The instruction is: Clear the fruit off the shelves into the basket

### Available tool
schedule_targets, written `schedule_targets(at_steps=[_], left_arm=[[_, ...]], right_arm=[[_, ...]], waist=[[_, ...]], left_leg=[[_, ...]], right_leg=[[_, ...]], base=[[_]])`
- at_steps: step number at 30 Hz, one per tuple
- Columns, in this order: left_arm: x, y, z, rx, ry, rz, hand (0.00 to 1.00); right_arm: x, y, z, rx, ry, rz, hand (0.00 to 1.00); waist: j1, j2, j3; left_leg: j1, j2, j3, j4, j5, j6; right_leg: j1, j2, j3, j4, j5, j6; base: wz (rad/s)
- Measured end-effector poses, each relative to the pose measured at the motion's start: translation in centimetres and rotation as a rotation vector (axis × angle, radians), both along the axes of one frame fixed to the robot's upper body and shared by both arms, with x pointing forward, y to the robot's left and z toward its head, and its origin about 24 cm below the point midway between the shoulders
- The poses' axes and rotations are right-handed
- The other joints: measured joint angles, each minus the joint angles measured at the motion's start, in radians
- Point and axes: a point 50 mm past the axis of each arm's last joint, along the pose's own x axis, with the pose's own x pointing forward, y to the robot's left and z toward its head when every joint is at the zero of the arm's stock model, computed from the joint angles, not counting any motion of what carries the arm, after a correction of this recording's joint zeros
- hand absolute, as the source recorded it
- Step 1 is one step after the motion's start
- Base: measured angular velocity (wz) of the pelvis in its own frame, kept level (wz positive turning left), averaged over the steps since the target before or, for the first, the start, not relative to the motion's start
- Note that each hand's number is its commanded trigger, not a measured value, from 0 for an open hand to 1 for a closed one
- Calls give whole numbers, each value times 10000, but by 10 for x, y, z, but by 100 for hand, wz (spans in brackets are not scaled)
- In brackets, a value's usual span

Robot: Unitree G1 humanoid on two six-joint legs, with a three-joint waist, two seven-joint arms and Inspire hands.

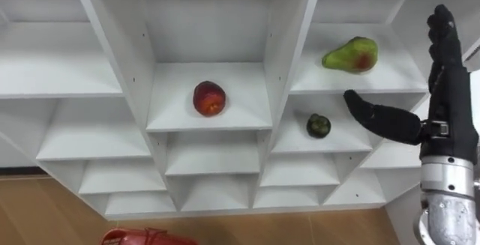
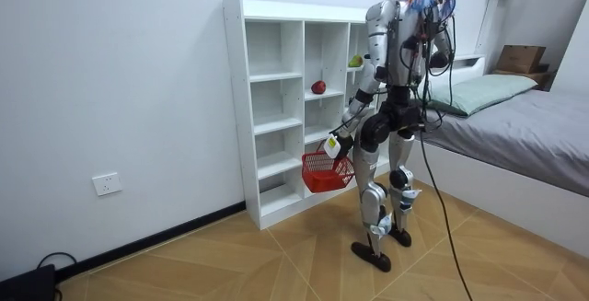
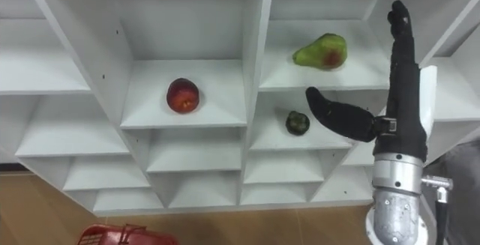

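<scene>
1. The right hand is nearest, raised at the right. Its fingers are straight and point up, its thumb is spread leftward, and it holds nothing. Whether it has reached inside the shelf or is in front of it cannot be told.
2. The basket shows at the bottom left, low and well apart from that hand. In the room view it hangs by the left hand beside the thigh; how that hand holds it cannot be told. Any picked fruit must travel down and across to the basket, so a loose grasp would likely drop it on the floor.
3. The red fruit sits in the middle column, well left of the right hand. It is round, so a nudge could roll it.
4. The dark fruit is in the right column, near and just left of the thumb tip. A careless sweep could push it deeper or over the edge.
5. The pear lies on its side one cell up, left of the fingers. Its taper may slip from a shallow grip, and the fingers could catch the board below it.
</scene>
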Motion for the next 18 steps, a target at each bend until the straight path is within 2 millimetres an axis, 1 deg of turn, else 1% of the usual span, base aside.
schedule_targets(at_steps=[2,6,11,15,18], left_arm=[[0,2,0,60,4,3,100],[-3,5,1,102,34,209,100],[-3,4,2,-38,-34,117,100],[-5,4,3,-70,-75,113,100],[-6,6,3,-93,-60,224,100]], right_arm=[[1,0,0,131,41,81,0],[6,-5,5,-5,-12,76,0],[16,-14,11,-34,-126,32,0],[23,-18,12,199,-78,95,0],[25,-23,14,221,-84,-74,0]], waist=[[0,-35,6],[-17,-81,49],[-3,-130,72],[17,-167,46],[18,-189,32]], left_leg=[[-5,0,-5,-5,0,0],[-29,7,-90,-11,0,0],[-13,3,-237,-9,0,0],[-21,1,-334,-2,1,-2],[-19,-1,-386,-1,5,-6]], right_leg=[[-3,-4,-21,-3,0,0],[40,-38,-329,-10,0,0],[97,-46,-415,-40,0,0],[162,-45,-483,-126,8,-12],[191,-45,-521,-141,8,-12]], base=[[0],[5],[6],[5],[3]])
